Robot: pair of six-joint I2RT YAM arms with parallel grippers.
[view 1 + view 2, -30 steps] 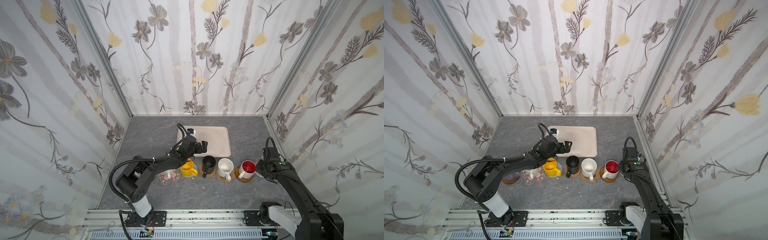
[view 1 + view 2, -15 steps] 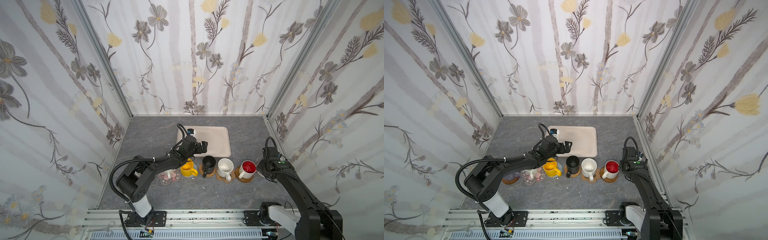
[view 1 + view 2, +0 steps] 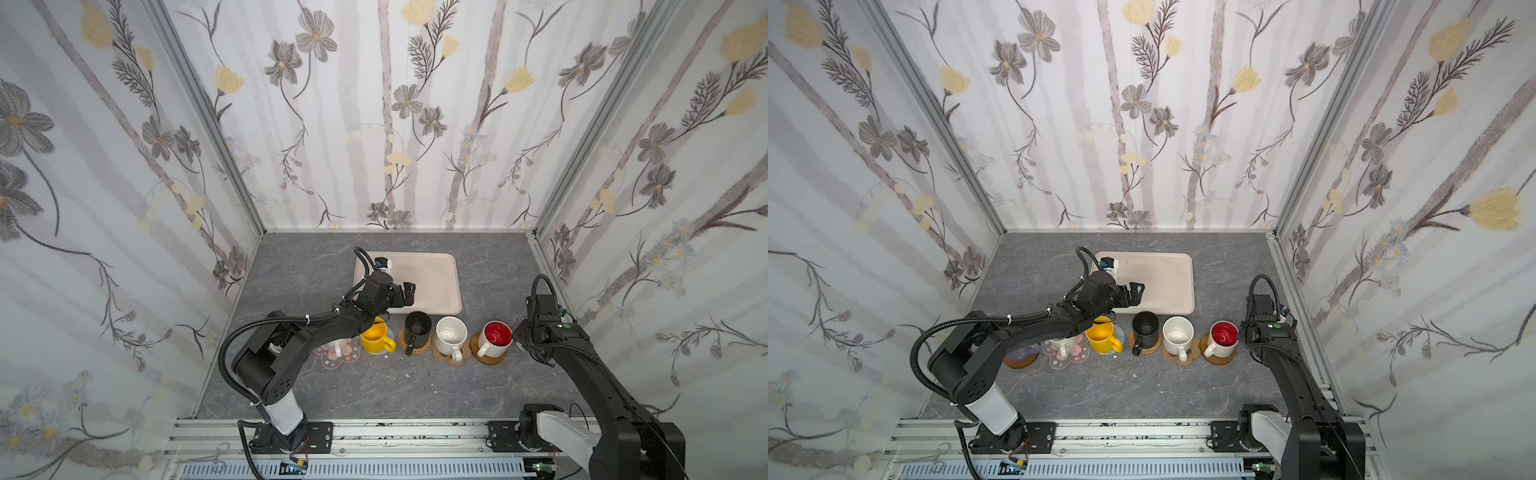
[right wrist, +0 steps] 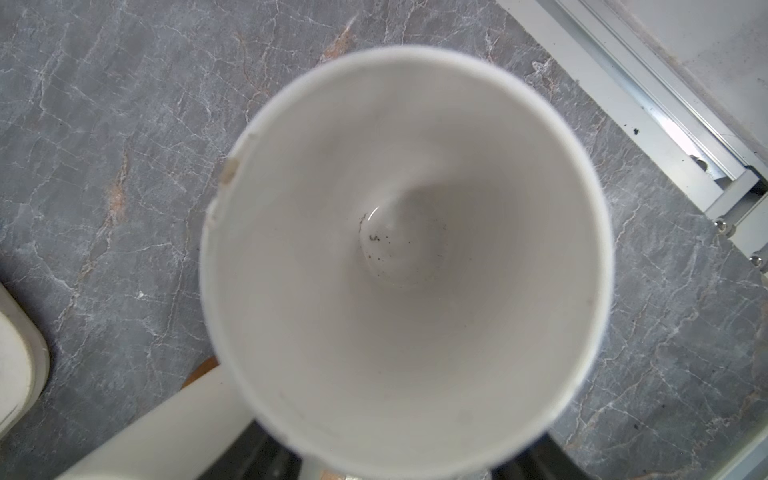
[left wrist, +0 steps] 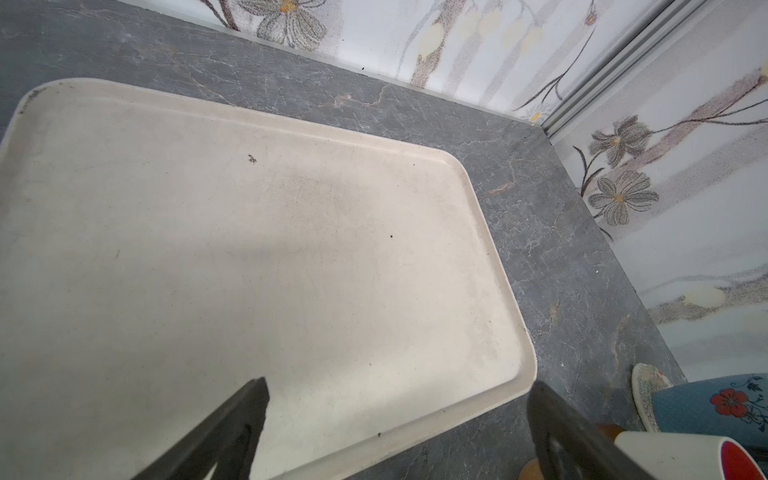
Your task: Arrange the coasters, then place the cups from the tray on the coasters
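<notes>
The cream tray [image 3: 432, 282] [image 5: 249, 249] lies bare. My left gripper [image 3: 405, 293] [image 5: 397, 399] hangs open over its front edge. In front stands a row of cups on coasters: a white one on the pink blossom [image 3: 332, 361], yellow [image 3: 374, 336], black [image 3: 417, 326], white [image 3: 450, 334], and red-inside [image 3: 496, 336] on a wooden disc [image 3: 494, 359]. A blue patterned cup [image 5: 715, 407] [image 4: 407, 257] stands on the white woven coaster [image 5: 646, 390] at the row's right end. Directly above it is my right gripper [image 4: 397, 457], its fingers wide apart at the rim.
A lavender cup [image 3: 1021, 353] on a wooden disc [image 3: 1019, 362] sits at the row's left end, mostly hidden under the left arm. The right side wall and its metal rail [image 4: 648, 108] run close beside the blue cup. Patterned walls enclose the grey table [image 3: 374, 395].
The right gripper's jaws have come apart at the blue cup, and its wrist has shifted only slightly. The left arm has not moved.
</notes>
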